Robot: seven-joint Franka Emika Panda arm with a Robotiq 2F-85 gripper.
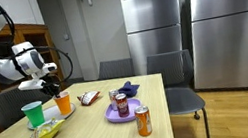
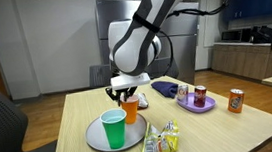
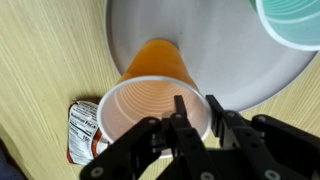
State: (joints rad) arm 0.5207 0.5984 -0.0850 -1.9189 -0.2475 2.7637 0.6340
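orange can (image 1: 143, 122), purple plate (image 1: 113, 117) — steel fridges (image 1: 153, 24)

Even indoor light, soft low-resolution blur

Tight around orange cup (image 2: 130, 111), open mid-table.
Green cup (image 2: 113, 129) and plate (image 2: 94, 141) close on one side, packet (image 3: 85, 128) just beside on another; bare table (image 2: 213, 129) between snack bag (image 2: 162, 139) and cans (image 2: 200, 95).
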